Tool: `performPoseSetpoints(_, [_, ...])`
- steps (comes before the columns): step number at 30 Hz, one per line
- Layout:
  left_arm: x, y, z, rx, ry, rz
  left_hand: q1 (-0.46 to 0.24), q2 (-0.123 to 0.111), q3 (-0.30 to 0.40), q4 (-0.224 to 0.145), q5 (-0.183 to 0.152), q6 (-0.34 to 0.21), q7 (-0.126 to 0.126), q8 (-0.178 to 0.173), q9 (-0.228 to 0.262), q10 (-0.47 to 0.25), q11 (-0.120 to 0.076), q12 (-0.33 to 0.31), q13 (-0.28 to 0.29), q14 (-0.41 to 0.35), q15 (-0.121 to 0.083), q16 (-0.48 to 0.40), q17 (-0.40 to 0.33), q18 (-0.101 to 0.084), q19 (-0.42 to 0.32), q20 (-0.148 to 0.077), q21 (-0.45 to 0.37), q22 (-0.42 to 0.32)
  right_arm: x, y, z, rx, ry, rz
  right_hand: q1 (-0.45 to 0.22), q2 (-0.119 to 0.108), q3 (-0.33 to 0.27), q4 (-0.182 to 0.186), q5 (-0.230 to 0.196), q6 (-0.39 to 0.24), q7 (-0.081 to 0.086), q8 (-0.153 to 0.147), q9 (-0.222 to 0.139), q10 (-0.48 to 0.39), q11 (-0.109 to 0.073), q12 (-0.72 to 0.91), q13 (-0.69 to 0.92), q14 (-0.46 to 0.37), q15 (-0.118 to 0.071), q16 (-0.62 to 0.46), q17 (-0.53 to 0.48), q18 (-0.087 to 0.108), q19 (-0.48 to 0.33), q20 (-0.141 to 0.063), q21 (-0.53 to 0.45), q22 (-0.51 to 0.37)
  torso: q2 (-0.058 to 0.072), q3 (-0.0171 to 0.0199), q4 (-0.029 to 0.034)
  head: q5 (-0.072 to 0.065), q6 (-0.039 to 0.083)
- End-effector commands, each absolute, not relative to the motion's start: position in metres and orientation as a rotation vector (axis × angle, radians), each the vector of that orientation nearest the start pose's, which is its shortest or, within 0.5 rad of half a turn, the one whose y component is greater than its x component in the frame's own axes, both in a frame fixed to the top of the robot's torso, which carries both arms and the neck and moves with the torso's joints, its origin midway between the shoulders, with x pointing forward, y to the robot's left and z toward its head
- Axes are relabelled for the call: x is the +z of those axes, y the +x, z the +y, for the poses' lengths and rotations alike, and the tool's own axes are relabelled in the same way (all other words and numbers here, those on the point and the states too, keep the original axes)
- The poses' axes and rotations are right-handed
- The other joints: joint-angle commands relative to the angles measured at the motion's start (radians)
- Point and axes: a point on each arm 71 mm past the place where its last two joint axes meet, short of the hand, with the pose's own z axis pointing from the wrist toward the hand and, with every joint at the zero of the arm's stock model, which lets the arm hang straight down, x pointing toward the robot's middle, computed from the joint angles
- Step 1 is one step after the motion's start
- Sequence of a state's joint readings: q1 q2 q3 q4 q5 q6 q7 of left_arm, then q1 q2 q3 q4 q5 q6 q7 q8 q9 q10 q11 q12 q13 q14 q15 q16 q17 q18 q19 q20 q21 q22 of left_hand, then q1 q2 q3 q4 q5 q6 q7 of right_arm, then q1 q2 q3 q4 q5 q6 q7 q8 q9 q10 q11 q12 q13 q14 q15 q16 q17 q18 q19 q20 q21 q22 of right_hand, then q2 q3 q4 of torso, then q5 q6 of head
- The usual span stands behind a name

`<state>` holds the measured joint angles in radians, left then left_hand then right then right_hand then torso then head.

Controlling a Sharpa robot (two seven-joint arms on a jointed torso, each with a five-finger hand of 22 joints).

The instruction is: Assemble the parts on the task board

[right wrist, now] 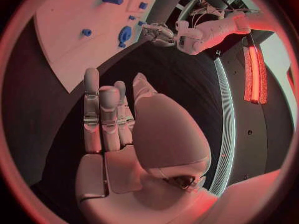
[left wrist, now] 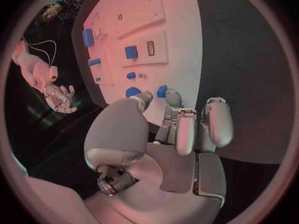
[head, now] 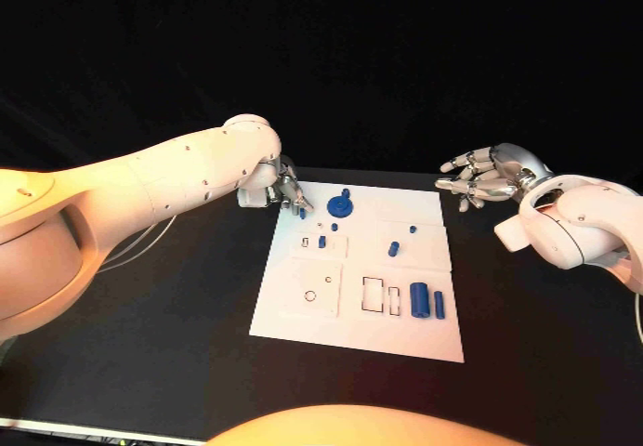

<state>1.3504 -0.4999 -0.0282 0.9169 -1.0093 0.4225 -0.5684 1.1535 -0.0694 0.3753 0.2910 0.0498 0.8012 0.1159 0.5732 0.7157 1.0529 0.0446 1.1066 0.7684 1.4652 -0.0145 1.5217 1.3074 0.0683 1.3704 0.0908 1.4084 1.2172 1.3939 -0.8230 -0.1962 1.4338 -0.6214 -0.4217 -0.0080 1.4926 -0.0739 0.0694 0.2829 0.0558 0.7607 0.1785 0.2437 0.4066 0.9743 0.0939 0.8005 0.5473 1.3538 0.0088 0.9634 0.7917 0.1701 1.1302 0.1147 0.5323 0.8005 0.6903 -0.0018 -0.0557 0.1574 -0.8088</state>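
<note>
From the head view, the left hand [head: 279, 190] hung at the far left corner of the white board [head: 302, 316], its fingers [head: 293, 200] curled downward with their tips just beside a round blue disc [head: 338, 205]; whether anything sat between them could not be told from there. Beyond the fingers, toward the robot, lay a small blue peg [head: 394, 248] and two blue cylinders [head: 427, 300] side by side, near the board's right edge. The right hand [head: 485, 177] hovered apart from the board over the black tabletop [head: 161, 353], fingers spread and holding nothing. In the left wrist view, the left hand's fingers [left wrist: 187, 129] pointed down at the board's edge with a blue part [left wrist: 162, 90] right at their tips and the disc [left wrist: 132, 91] just beside it; contact was hidden, so the grip stayed uncertain. To do this step well, I would judge that the fingers should settle squarely over the small part before closing, keep clear of the disc, and lift straight up so nothing nearby got nudged. In the right wrist view, the right hand [right wrist: 118, 134] was open, fingers [right wrist: 99, 114] straight and together, with the disc [right wrist: 126, 34] and board well ahead of them.
</note>
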Motion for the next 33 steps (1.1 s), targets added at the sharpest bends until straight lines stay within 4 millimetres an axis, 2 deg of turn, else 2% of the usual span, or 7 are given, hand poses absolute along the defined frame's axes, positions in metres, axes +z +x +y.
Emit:
performPoseSetpoints(1, [-0.1826, 0.5856, 0.2194, -0.207, -0.288, 2.431, 0.016, 0.006, 0.007, -0.003, 0.004, 0.005, -0.004, 0.008, 0.006, 0.006, -0.006, 0.006, 0.001, 0.081, -0.008, 0.004, 0.212, 0.005, 0.006, -0.005, 0.005, 0.002, -0.1531, 0.5205, -0.2315, 0.92, 0.572, 1.665, 0.006, 0.0, -0.007, 0.001, -0.002, -0.006, 0.001, 0.005, -0.001, -0.001, -0.002, -0.007, -0.001, -0.007, 0.003, -0.005, -0.001, 0.012, 0.009, 0.002, -0.004, -0.001, 0.001, -0.0006, -0.0004, 0.0, 0.0])
performPoseSetpoints(11, [-0.1817, 0.5873, 0.2188, -0.218, -0.305, 2.406, 0.066, 0.036, 0.036, -0.006, 0.004, -0.003, -0.01, 0.027, 0.022, 0.012, -0.011, 0.007, 0.001, 0.083, -0.013, 0.007, 0.215, 0.003, 0.01, -0.009, 0.008, 0.01, -0.1533, 0.5207, -0.2306, 0.921, 0.571, 1.669, 0.006, 0.0, -0.007, 0.002, -0.002, -0.006, 0.002, 0.006, -0.001, -0.001, -0.002, -0.008, -0.004, -0.007, 0.003, -0.007, 0.0, 0.012, 0.009, 0.002, -0.008, -0.003, 0.001, -0.0006, -0.0011, 0.0, -0.001])
performPoseSetpoints(15, [-0.1827, 0.5877, 0.218, -0.219, -0.305, 2.406, 0.086, 0.041, 0.051, -0.008, 0.004, -0.006, -0.013, 0.034, 0.028, 0.016, -0.013, 0.008, 0.004, 0.083, -0.015, 0.008, 0.216, 0.002, 0.013, -0.011, 0.011, 0.015, -0.1535, 0.5208, -0.2298, 0.922, 0.57, 1.672, 0.006, 0.0, -0.007, 0.002, -0.002, -0.006, 0.002, 0.006, -0.001, -0.001, -0.002, -0.008, -0.004, -0.007, 0.003, -0.007, 0.0, 0.012, 0.009, 0.002, -0.008, -0.003, 0.001, -0.0002, -0.0012, 0.0, -0.001])
performPoseSetpoints(22, [-0.1849, 0.5876, 0.2172, -0.216, -0.301, 2.413, 0.103, 0.044, 0.065, -0.01, 0.004, -0.008, -0.015, 0.04, 0.034, 0.02, -0.015, 0.01, 0.006, 0.084, -0.017, 0.009, 0.217, 0.002, 0.015, -0.012, 0.013, 0.019, -0.1538, 0.5206, -0.2294, 0.923, 0.569, 1.678, 0.006, 0.001, -0.007, 0.002, -0.002, -0.006, 0.002, 0.006, -0.001, 0.0, -0.002, -0.008, -0.004, -0.007, 0.003, -0.007, 0.001, 0.012, 0.01, 0.002, -0.009, -0.004, 0.001, -0.0001, -0.0003, -0.002, -0.005])
performPoseSetpoints(29, [-0.1859, 0.5876, 0.2193, -0.211, -0.302, 2.419, 0.15, 0.041, 0.122, -0.025, 0.005, -0.01, -0.021, 0.056, 0.049, 0.026, -0.021, 0.009, 0.006, 0.085, -0.022, 0.01, 0.218, 0.001, 0.017, -0.017, 0.014, 0.023, -0.1541, 0.5206, -0.2295, 0.923, 0.569, 1.681, 0.006, 0.002, -0.006, 0.002, -0.002, -0.006, 0.001, 0.007, -0.001, 0.001, -0.002, -0.007, -0.005, -0.006, 0.003, -0.008, 0.0, 0.012, 0.01, 0.002, -0.01, -0.005, 0.0, 0.0, -0.0005, -0.002, -0.006])
performPoseSetpoints(32, [-0.1862, 0.5877, 0.2201, -0.21, -0.302, 2.421, 0.179, 0.032, 0.174, -0.048, 0.005, -0.011, -0.024, 0.068, 0.059, 0.03, -0.025, 0.007, 0.005, 0.085, -0.025, 0.011, 0.219, 0.001, 0.019, -0.019, 0.015, 0.026, -0.1541, 0.5206, -0.2294, 0.923, 0.569, 1.682, 0.006, 0.002, -0.006, 0.002, -0.002, -0.006, 0.001, 0.007, -0.001, 0.001, -0.002, -0.007, -0.005, -0.006, 0.003, -0.008, 0.0, 0.012, 0.01, 0.002, -0.01, -0.005, 0.0, 0.0001, -0.0004, -0.002, -0.006])
performPoseSetpoints(33, [-0.1863, 0.5877, 0.2202, -0.211, -0.303, 2.421, 0.195, 0.029, 0.205, -0.066, 0.005, -0.013, -0.025, 0.072, 0.064, 0.032, -0.026, 0.005, 0.005, 0.085, -0.027, 0.011, 0.219, 0.0, 0.02, -0.021, 0.016, 0.028, -0.1541, 0.5206, -0.2293, 0.923, 0.569, 1.682, 0.006, 0.002, -0.006, 0.002, -0.002, -0.006, 0.001, 0.007, -0.001, 0.001, -0.002, -0.007, -0.005, -0.006, 0.003, -0.008, 0.0, 0.012, 0.01, 0.002, -0.01, -0.005, 0.0, 0.0, -0.0002, -0.001, -0.006])
